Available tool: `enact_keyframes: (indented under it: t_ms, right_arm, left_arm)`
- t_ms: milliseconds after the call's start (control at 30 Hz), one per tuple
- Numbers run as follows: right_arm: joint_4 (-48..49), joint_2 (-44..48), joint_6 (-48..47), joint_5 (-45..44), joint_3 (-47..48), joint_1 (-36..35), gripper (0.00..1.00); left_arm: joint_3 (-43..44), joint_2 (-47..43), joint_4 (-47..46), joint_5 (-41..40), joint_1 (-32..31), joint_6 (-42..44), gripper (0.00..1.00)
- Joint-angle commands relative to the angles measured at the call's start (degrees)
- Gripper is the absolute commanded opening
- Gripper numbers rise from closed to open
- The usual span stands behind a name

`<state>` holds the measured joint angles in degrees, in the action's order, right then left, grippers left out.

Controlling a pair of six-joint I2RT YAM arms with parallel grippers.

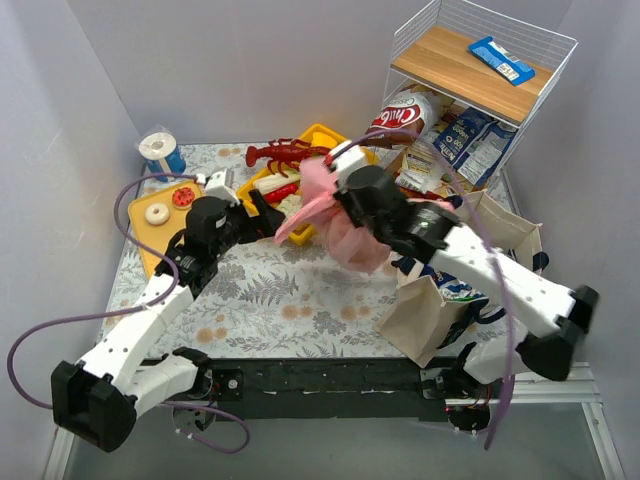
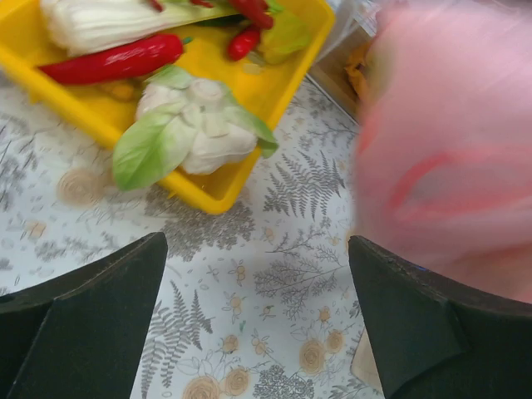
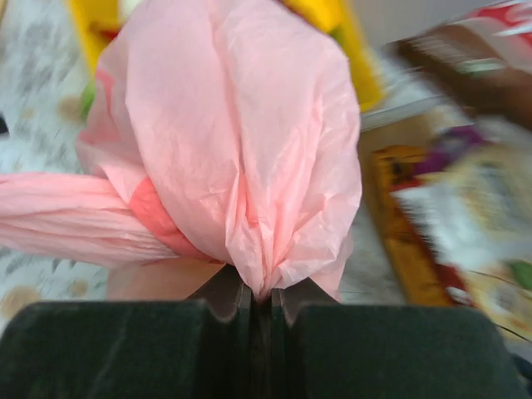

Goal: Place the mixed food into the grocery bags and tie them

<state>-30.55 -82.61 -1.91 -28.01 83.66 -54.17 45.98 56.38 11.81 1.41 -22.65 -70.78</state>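
The pink plastic bag (image 1: pixel 345 235) hangs bunched above the table's middle, and one twisted handle (image 1: pixel 297 222) stretches left. My right gripper (image 3: pixel 260 293) is shut on a gathered fold of the bag (image 3: pixel 241 125), which fills the right wrist view. My left gripper (image 2: pixel 256 249) is open and empty over the floral cloth, just left of the bag (image 2: pixel 449 141); in the top view the left gripper (image 1: pixel 268 215) is at the handle's end. The beige canvas tote (image 1: pixel 430 310) stands open at the right with packets inside. Snack packets (image 1: pixel 470 140) lean under the shelf.
A yellow tray (image 2: pixel 249 87) holds a toy cabbage (image 2: pixel 195 125) and red chillies (image 2: pixel 116 58). A red lobster (image 1: pixel 285 152) lies behind it. An orange tray (image 1: pixel 150 240) with a doughnut sits at the left. A paper roll (image 1: pixel 160 150) and a wire shelf (image 1: pixel 480 70) stand at the back.
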Motion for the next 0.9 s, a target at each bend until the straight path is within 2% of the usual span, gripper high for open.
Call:
enact_keyframes:
  t_ms: [0, 100, 233, 333, 467, 667, 700, 767, 800, 867]
  right_arm:
    - [-1.62, 12.8, -6.59, -27.91, 6.77, 0.56, 0.01]
    - [0.39, 17.81, -10.99, -39.53, 7.58, 0.65, 0.01]
    - [8.21, 25.46, -18.12, -48.09, 1.17, 0.65, 0.01]
    - [7.61, 31.44, -14.63, -51.53, -5.15, 0.65, 0.01]
    - [-1.09, 39.43, 3.44, -47.76, -12.28, 0.65, 0.01]
    - [-7.06, 38.85, 13.15, -41.43, -18.26, 0.82, 0.01]
    - [-8.55, 38.23, 18.12, -41.08, -18.7, 0.91, 0.01]
    - [-17.21, 35.95, 26.12, -39.68, -18.01, 1.43, 0.01]
    - [-21.97, 35.16, 37.13, -38.97, -17.39, 1.61, 0.01]
    - [-31.62, 32.79, 46.52, -35.74, -16.42, 1.7, 0.01]
  left_arm:
    - [9.02, 6.09, -3.99, 5.35, -6.24, 8.55, 0.91]
    - [16.23, 12.58, -4.87, 4.92, -14.15, 11.62, 0.92]
    - [21.78, 19.54, -8.29, 9.56, -20.39, 10.14, 0.92]
    - [23.1, 22.88, -10.93, 11.42, -22.78, 10.22, 0.93]
    - [23.46, 24.39, -10.93, 13.61, -24.89, 10.93, 0.93]
    - [22.4, 23.51, -9.45, 13.18, -24.98, 12.33, 0.94]
    - [22.32, 23.51, -9.18, 12.66, -24.89, 12.51, 0.95]
    - [22.05, 23.16, -8.57, 11.87, -24.89, 11.9, 0.98]
    - [21.79, 23.07, -8.39, 10.47, -24.89, 11.29, 0.98]
    - [20.74, 22.81, -8.82, 9.75, -24.19, 9.36, 0.98]
